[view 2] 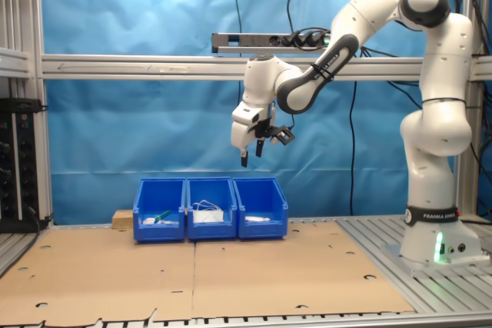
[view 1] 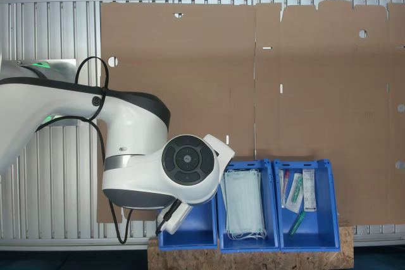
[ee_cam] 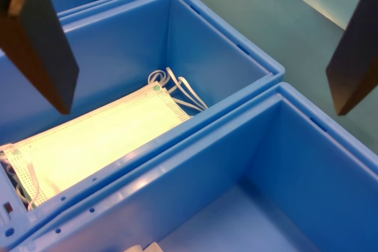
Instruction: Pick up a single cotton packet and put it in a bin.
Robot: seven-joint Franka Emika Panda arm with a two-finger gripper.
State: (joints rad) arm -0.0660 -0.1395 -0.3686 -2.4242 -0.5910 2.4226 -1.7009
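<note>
Wrist view: spread fingers [ee_cam: 41,51] above bin [ee_cam: 307,163].

- Blue bin with face masks [view 1: 221,229]: middle of three bins in both exterior views; holds pale green face masks [ee_cam: 94,137] with white ear loops.
- Blue bin with syringes [view 1: 328,219]: at the row's end toward the first exterior view's right; holds slim packets [view 1: 308,189].
- Cardboard sheets [view 2: 231,270]: cover the desk [view 2: 430,289].
- Chipboard block [view 1: 253,258]: under the bins.
- Blue backdrop [view 2: 123,13].

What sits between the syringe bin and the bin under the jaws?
The bin of face masks stands between the syringe bin and the end bin, plain in the second exterior view.
</note>
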